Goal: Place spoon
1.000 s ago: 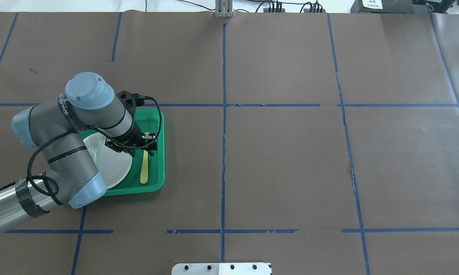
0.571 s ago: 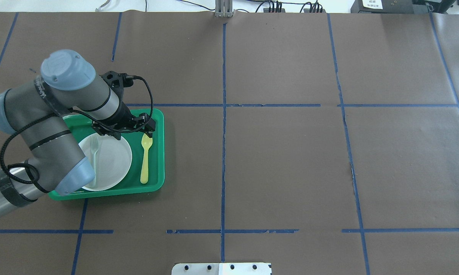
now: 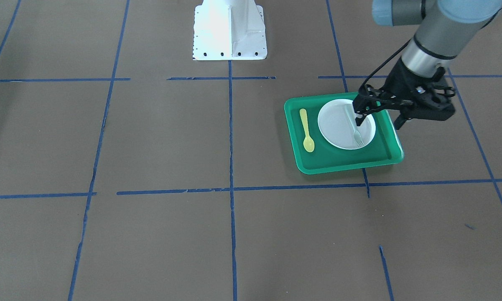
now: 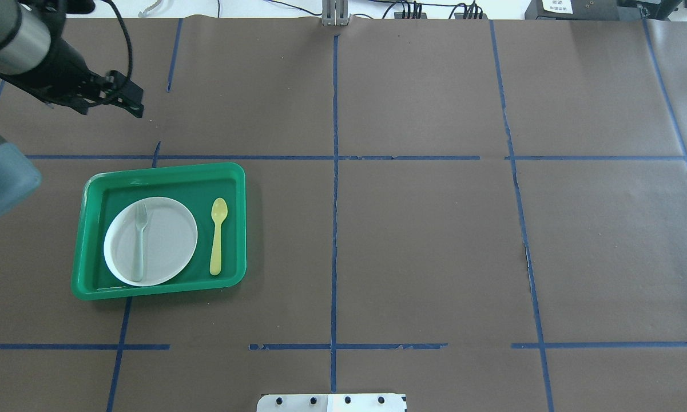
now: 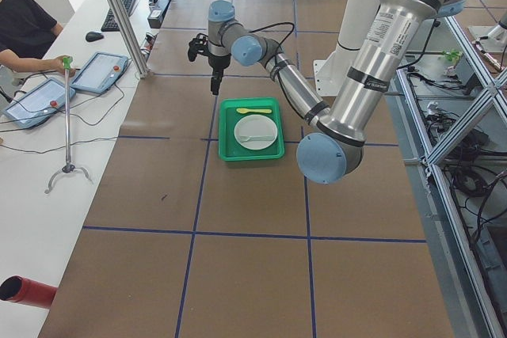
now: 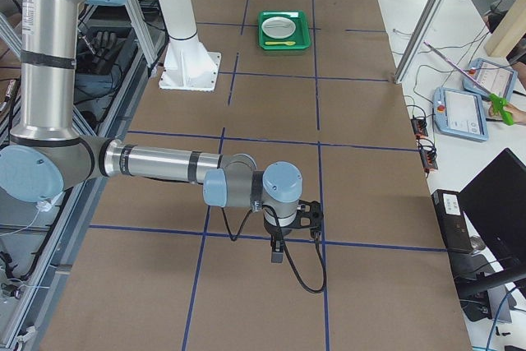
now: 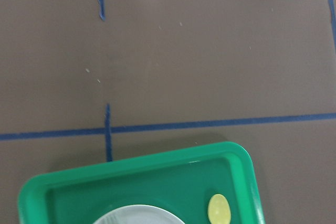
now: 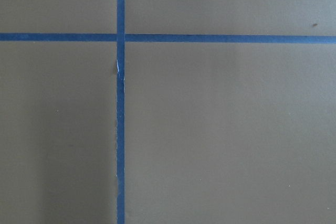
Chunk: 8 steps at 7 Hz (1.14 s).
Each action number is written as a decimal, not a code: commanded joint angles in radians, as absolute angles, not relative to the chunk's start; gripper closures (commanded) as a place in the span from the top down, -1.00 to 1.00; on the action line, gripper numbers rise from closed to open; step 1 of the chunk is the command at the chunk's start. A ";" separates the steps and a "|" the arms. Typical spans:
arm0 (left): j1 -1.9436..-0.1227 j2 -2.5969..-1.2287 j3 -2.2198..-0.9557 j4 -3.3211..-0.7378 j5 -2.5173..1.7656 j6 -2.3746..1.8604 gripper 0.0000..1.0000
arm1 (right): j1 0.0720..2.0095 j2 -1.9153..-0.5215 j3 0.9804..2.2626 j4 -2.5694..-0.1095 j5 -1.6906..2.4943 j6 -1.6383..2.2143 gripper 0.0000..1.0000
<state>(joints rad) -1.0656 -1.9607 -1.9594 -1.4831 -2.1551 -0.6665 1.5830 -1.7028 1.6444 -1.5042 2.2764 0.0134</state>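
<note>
The yellow spoon (image 4: pixel 218 236) lies flat on the green tray (image 4: pixel 166 174), just right of the white plate (image 4: pixel 166 240), bowl pointing away from me. It also shows in the front view (image 3: pixel 306 129), and its bowl shows in the left wrist view (image 7: pixel 219 209). My left gripper (image 4: pixel 112 109) is open and empty, raised well beyond the tray toward the far left; in the front view (image 3: pixel 378 121) its fingers stand apart. My right gripper (image 6: pixel 278 252) hangs over bare table far from the tray; it is open.
A pale grey-green fork (image 4: pixel 141 240) lies on the plate. The white robot base (image 3: pixel 230 29) stands at the table's near edge. Blue tape lines cross the brown table cover. An operator with tablets (image 5: pixel 99 73) sits beyond the far edge.
My left gripper has risen from just over the spoon's bowl and pulled away to the far left, empty. The spoon stays lying on the tray beside the plate.
</note>
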 commanded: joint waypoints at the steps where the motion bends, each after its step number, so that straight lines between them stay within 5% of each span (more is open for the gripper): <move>1: -1.278 -1.869 -1.868 -1.482 -2.193 -0.490 1.00 | 1.583 -1.703 1.644 -1.505 2.276 0.014 1.00; 5: -1.550 -1.674 -1.729 -1.457 -2.273 0.037 1.00 | 1.583 -1.703 1.644 -1.505 2.276 0.012 1.00; 8: -1.560 -1.469 -1.717 -1.567 -2.275 0.086 1.00 | 1.583 -1.703 1.644 -1.505 2.276 0.014 1.00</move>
<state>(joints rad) -1.5563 -1.5402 -1.7212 -1.5213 -2.2738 0.0736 1.5830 -1.7027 1.6444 -1.5048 2.2764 0.0137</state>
